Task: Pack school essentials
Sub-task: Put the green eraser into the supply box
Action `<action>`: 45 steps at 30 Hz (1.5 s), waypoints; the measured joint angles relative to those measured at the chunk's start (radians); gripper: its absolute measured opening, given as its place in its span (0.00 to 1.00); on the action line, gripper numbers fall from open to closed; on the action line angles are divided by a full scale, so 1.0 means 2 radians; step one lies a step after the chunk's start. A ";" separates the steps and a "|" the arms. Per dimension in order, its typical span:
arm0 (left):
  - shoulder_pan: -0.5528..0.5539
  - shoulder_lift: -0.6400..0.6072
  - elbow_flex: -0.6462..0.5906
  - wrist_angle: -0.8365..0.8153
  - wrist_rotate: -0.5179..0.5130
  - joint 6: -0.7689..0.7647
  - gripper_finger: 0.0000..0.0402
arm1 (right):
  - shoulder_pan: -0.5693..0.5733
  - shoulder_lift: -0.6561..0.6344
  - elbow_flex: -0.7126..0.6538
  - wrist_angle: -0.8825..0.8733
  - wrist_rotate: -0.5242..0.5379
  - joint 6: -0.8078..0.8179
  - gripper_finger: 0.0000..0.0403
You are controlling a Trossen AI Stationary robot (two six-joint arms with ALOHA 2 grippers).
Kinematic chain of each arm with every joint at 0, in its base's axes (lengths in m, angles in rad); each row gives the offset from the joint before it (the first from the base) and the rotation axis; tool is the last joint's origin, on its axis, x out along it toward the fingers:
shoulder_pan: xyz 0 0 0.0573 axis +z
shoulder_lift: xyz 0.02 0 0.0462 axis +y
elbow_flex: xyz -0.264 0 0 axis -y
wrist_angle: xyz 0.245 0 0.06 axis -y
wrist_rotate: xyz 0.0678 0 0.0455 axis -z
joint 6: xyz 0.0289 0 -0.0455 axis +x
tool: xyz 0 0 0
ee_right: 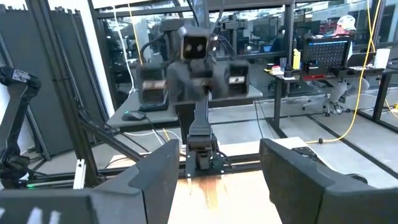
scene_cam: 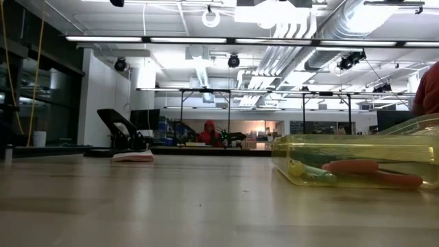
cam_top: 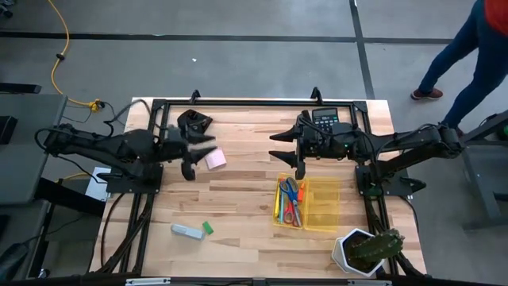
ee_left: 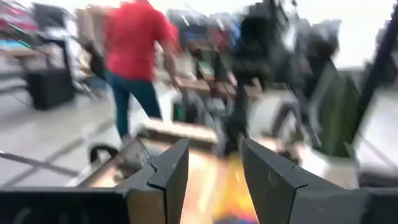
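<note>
Left gripper (cam_top: 200, 156) open, beside sticky-note pad (cam_top: 215, 160)

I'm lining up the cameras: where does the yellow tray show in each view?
High view: yellow tray right of centre, scissors and pens in its left half.
Low view: tray at right, on the table.
Left wrist view: only a blurred yellow patch between the fingers; cannot tell.
Right wrist view: not in it.
Shared landmark: the red-handled scissors inside.
</note>
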 joint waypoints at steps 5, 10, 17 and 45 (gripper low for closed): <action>-0.019 0.061 0.052 -0.152 0.082 -0.021 0.34 | 0.000 0.000 0.000 -0.001 0.000 0.000 0.53; -0.060 0.175 0.106 -0.280 0.168 -0.023 0.34 | 0.000 0.000 0.000 -0.007 0.011 0.000 0.53; -0.127 0.323 0.135 -0.338 0.260 0.012 0.34 | 0.000 0.000 0.000 -0.025 0.020 0.004 0.53; -0.185 0.486 0.135 -0.330 0.251 0.018 0.34 | 0.000 0.000 0.000 -0.053 0.020 0.004 0.53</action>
